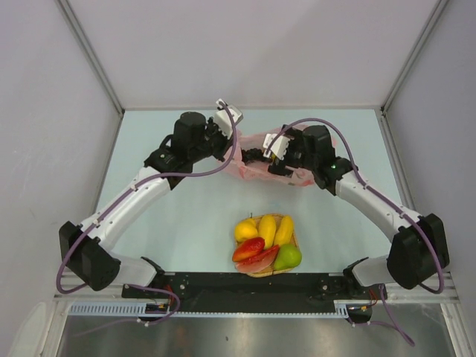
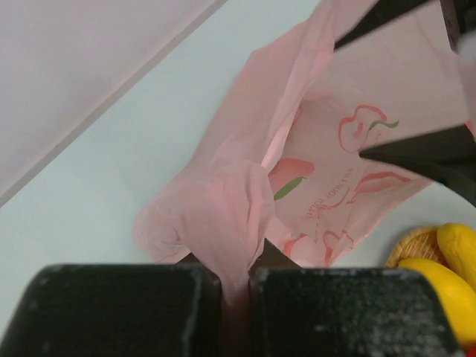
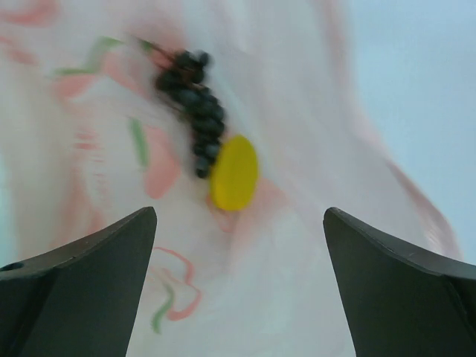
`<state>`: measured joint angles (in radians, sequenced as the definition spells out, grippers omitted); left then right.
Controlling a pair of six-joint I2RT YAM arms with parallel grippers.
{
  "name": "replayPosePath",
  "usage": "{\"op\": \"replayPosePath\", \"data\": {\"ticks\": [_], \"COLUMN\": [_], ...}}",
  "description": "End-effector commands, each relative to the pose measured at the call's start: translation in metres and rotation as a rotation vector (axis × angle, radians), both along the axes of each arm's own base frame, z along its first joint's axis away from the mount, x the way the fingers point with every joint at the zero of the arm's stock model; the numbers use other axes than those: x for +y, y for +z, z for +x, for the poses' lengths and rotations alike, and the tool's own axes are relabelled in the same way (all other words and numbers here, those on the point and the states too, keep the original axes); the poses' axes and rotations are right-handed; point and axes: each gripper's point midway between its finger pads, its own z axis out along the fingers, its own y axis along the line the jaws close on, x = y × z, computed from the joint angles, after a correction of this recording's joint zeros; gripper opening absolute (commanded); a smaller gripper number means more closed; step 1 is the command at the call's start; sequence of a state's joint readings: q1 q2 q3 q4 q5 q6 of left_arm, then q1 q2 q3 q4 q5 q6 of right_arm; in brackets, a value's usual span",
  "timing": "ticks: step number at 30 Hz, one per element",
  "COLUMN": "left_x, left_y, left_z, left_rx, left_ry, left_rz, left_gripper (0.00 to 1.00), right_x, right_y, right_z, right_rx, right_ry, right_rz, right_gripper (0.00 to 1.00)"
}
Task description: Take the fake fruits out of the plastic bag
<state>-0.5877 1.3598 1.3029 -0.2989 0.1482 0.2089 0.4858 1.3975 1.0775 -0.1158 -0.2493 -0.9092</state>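
**Desk:** What is left inside the pink plastic bag [image 1: 251,169]?

**Me:** A dark grape bunch [image 3: 192,108] and a yellow oval fruit [image 3: 233,172], touching, on the inner film. The bag lies at the far side of the table [image 1: 186,216]. The other fruits [image 1: 266,239] are out, heaped on the woven tray [image 1: 262,274] near my bases.

**Desk:** And your claws?

**Me:** My left gripper [image 2: 238,279] is clamped on the bag's edge, lifting its mouth. My right gripper [image 3: 239,216] hangs spread wide over the pair, holding nothing.

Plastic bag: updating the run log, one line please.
left tool: shut on plastic bag | right tool: open | in bag: grape bunch, yellow fruit
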Motion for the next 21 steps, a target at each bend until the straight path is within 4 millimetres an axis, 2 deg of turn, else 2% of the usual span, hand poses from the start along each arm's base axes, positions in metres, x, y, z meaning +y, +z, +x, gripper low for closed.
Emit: {"op": "replayPosePath", "data": {"ticks": [1,5,11,16,17,19,20,21], "left_x": [0.002,0.006,0.008,0.006,0.004,0.004,0.003,0.003], "left_y": [0.020,0.026,0.036,0.038,0.038,0.038,0.041,0.041], "left_z": [0.009,0.017,0.022,0.022,0.021,0.020,0.019,0.018], "left_rx": [-0.049,-0.068,-0.087,-0.091,-0.090,-0.095,-0.100,-0.100], "left_ry": [0.033,0.063,0.074,0.055,0.046,0.036,0.028,0.022], "left_rz": [-0.044,-0.051,-0.064,-0.063,-0.064,-0.057,-0.060,-0.058], "left_gripper": [0.00,0.00,0.00,0.00,0.00,0.00,0.00,0.00], "right_x": [0.025,0.024,0.024,0.023,0.022,0.020,0.016,0.015], "right_y": [-0.019,-0.027,-0.026,-0.022,-0.032,-0.037,-0.050,-0.054], "right_z": [-0.051,-0.064,-0.063,-0.050,-0.045,-0.034,-0.026,-0.021], "right_rx": [0.145,0.191,0.192,0.164,0.181,0.168,0.184,0.179], "right_ry": [0.196,0.244,0.264,0.261,0.252,0.239,0.218,0.208], "right_rz": [-0.018,-0.039,-0.020,-0.012,-0.031,-0.067,-0.099,-0.114], "right_gripper": [1.00,0.98,0.78,0.66,0.61,0.53,0.46,0.42]}}
